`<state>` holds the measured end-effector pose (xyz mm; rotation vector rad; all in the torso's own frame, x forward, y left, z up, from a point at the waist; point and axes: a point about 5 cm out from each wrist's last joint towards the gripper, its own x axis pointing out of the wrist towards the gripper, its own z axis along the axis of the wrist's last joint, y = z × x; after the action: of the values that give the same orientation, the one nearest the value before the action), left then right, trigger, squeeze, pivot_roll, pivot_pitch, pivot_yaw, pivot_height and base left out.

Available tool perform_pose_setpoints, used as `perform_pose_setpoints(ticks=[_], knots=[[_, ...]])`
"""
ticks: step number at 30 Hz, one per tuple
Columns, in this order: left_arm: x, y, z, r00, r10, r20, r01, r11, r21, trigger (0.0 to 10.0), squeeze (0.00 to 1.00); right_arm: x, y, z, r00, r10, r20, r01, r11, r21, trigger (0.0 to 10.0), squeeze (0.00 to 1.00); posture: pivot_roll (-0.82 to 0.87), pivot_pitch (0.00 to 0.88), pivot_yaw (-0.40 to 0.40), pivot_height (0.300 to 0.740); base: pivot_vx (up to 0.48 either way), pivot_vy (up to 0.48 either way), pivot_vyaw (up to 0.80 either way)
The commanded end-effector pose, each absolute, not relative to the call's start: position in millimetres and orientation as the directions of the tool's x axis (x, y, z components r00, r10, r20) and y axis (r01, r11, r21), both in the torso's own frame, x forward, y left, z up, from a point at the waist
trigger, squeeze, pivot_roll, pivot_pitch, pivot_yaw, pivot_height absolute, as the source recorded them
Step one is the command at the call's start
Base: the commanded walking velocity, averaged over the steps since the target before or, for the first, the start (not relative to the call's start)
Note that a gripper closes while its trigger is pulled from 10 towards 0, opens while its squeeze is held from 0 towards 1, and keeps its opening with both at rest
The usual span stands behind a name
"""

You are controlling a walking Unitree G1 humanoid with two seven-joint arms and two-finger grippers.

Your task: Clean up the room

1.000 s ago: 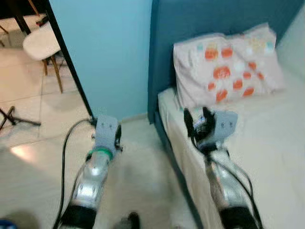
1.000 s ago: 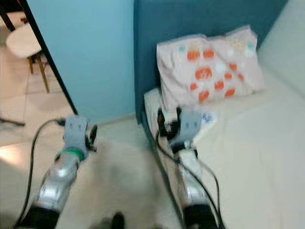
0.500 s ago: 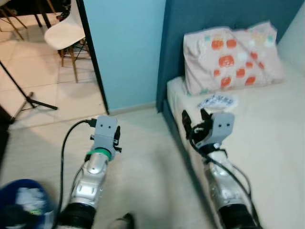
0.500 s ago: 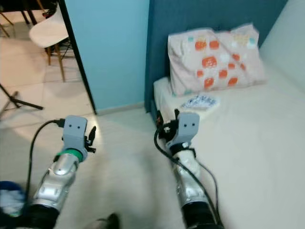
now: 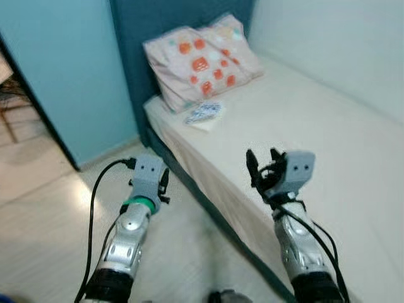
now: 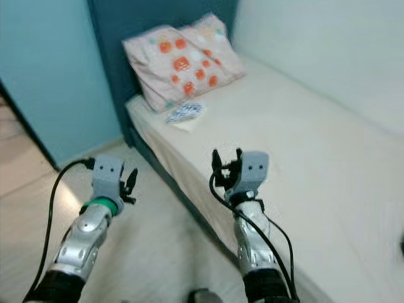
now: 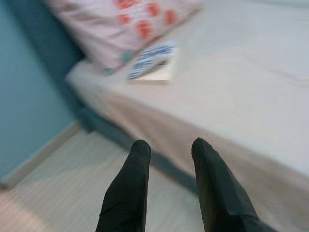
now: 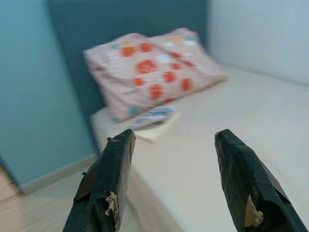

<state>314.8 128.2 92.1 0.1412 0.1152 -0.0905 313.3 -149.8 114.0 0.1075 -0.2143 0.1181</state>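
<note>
A bed [image 5: 328,120] with a cream sheet ran from the near right toward the far left of the scene, its head against a dark blue headboard [image 5: 136,25]. A pink pillow [image 5: 201,60] printed with orange and teal shapes leaned against that headboard at the far end of the mattress. Just in front of the pillow, near the bed's left edge, lay a small blue-and-white patterned item [image 5: 203,113] on the sheet; it was too blurred to say whether it was a packet or a booklet. To the left of the headboard stood a light blue wall [image 5: 57,76], and pale flooring [image 5: 44,233] stretched along the bedside. The left gripper [image 7: 169,150] hung over the floor beside the bed's left edge, its two black fingers [image 7: 126,193] a narrow gap apart with nothing between them, pointing toward the mattress corner and the patterned item beyond. The right gripper [image 8: 176,142] was raised over the near part of the mattress, its fingers [image 8: 104,181] spread wide and holding nothing, aimed toward the pillow and the patterned item, both well apart from it. A black cable [image 5: 95,202] looped from the left wrist down along the silver forearm. A white wall [image 5: 328,44] rose along the bed's far right side.
</note>
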Motion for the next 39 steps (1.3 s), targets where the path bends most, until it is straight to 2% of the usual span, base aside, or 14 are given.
perform_pose_setpoints(ticks=[1, 39], knots=[[314.6, 127.2, 89.3, 0.987, -0.085, -0.136, 0.102, 0.987, 0.125, 10.0, 0.00, 312.5, -152.5, 109.1, 0.976, 0.094, 0.195, -0.117, 0.987, 0.109, 10.0, 0.00, 0.00, 0.028, 0.030, 0.730, 0.000, 0.000, -0.79], [318.7, 129.9, 88.9, 0.987, -0.095, -0.133, 0.114, 0.984, 0.139, 10.0, 0.00, 314.6, -153.6, 106.1, 0.978, 0.089, 0.187, -0.115, 0.984, 0.137, 10.0, 0.00, 0.00, 0.018, 0.036, 0.730, 0.000, 0.000, -0.80]])
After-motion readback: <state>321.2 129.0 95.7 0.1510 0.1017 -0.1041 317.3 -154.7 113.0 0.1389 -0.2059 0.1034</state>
